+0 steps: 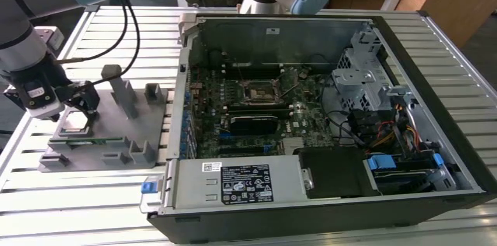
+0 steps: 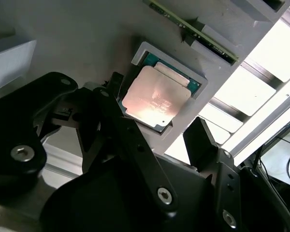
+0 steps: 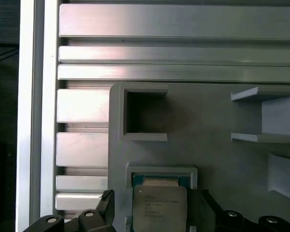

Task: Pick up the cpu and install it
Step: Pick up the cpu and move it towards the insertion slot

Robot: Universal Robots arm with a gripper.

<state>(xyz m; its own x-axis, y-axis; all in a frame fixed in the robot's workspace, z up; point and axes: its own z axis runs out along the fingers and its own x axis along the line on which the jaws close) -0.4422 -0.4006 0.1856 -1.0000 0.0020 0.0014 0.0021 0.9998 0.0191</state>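
On your bench [image 1: 78, 199] the open computer case [image 1: 287, 36] takes the exterior view's centre and right, and the grey fixture [image 1: 93, 156] sits at its left. Your end effector [image 1: 76, 115] is low over that fixture, fingers spread wide either side of the cpu [image 2: 157, 96], which lies flat in its recess. It isn't gripped or lifted, so the whole install is left

Soft, even room light fills the exterior view: the counter [image 1: 78, 199] slats shine pale, while the inside of the computer case [image 1: 287, 45] lies in shade. In the second wrist view the cpu [image 2: 157, 99] top glares warm pink and the counter slats burn out white. The first wrist view is dim and grey.
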